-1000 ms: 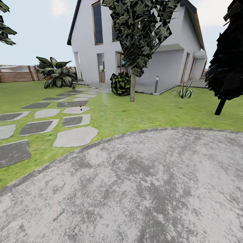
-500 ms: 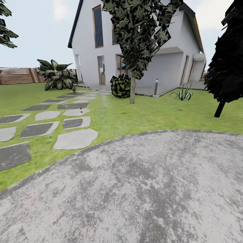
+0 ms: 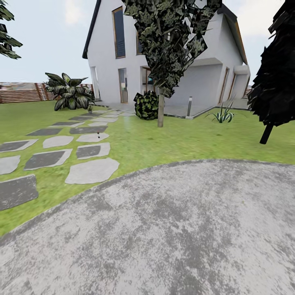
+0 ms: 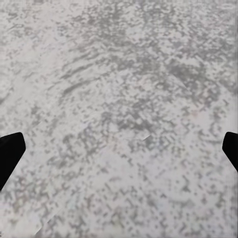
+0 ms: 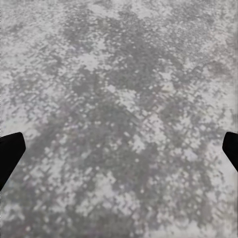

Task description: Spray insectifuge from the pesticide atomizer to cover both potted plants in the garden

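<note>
Near: mottled grey round paving (image 3: 184, 229).
Far left: grey stepping slabs (image 3: 92, 171) crossing green lawn (image 3: 172, 141).
Left hand (image 4: 119, 148): spread wide.
Right hand (image 5: 119, 148): spread wide.

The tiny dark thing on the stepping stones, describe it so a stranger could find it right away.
Start at the white house and follow the stone path back across the lawn. On the light slab just past the long dark one stands a tiny upright object, too small to identify, the sole thing standing on the stones.
</note>
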Tool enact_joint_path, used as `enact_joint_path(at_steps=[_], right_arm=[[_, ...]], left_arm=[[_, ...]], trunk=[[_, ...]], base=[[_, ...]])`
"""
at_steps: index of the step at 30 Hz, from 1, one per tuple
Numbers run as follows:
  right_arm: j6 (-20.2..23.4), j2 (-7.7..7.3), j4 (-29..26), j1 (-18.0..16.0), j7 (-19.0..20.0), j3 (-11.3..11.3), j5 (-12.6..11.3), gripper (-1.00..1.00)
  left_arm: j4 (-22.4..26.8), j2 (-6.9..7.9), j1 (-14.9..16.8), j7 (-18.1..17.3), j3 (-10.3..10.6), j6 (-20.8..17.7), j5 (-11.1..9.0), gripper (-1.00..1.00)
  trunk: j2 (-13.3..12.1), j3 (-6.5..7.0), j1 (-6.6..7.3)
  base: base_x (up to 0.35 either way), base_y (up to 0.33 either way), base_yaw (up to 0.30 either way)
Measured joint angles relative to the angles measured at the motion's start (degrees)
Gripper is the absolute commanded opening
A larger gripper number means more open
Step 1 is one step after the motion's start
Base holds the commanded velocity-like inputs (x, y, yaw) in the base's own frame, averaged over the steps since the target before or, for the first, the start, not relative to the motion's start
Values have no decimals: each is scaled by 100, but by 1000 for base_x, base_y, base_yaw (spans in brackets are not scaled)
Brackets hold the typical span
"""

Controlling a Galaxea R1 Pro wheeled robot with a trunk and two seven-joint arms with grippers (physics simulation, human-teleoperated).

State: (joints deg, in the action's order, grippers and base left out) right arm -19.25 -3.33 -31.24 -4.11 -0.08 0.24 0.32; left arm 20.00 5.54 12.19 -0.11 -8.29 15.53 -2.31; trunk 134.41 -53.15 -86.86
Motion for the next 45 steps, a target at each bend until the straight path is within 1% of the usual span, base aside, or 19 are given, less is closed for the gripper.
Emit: enact_joint_path(at_steps=[4, 7, 14, 17, 28, 45], right_arm=[[0, 0, 1, 0, 0, 0, 0, 100], [-1, 0, 6, 0, 0, 0, 0, 100], [-1, 1, 11, -1, 0, 0, 6, 100], [-1, 1, 12, 0, 0, 0, 7, 100], [-2, 0, 9, -1, -6, 0, 1, 100], [0, 0, 7, 3, 0, -8, 0, 100]], left_arm=[[0, 0, 0, 1, -2, 0, 0, 100], [2, 0, -1, 3, 3, 1, 0, 100], [2, 0, -2, 3, 0, 1, 0, 100], [2, 0, -2, 3, -4, 0, 0, 100], [-6, 8, -2, 4, -19, -4, -4, 100], [-9, 9, 0, 19, -31, -7, -8, 100]], trunk=[[-160, 72, 88], [-281, 126, 154], [-282, 126, 154], [-282, 126, 156], [-282, 126, 158], [-282, 126, 158]], base=[[0, 0, 43], [0, 0, 222], [5, 0, 268], [158, 0, 278], [321, 0, 260], [340, 0, 14]])
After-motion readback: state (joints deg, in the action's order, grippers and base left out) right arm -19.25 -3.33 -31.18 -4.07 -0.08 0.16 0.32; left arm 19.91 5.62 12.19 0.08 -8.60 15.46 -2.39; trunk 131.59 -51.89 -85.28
